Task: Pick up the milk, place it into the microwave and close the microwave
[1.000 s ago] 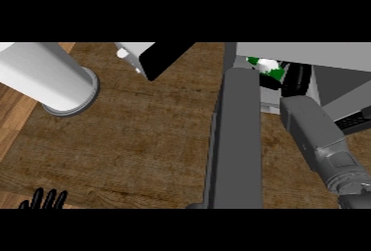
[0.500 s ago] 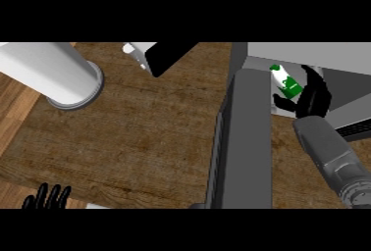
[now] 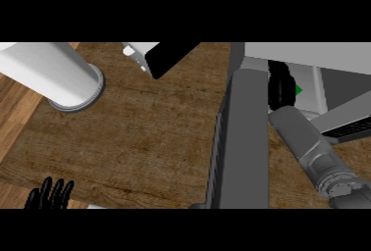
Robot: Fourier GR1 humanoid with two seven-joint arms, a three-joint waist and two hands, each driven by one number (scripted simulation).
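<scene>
Lay just past the right hand (image 3: 279,90) inside the microwave (image 3: 319,73), the milk (image 3: 297,89) a green sliver beyond the door (image 3: 239,142); could not tell whether fingers clasped it.

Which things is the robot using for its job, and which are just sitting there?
Using:
milk, mostly hidden
right hand, in front of the milk
microwave
microwave door, open

Just there:
white cylinder
black and white thing at the top
left hand, resting at the bottom edge
</scene>
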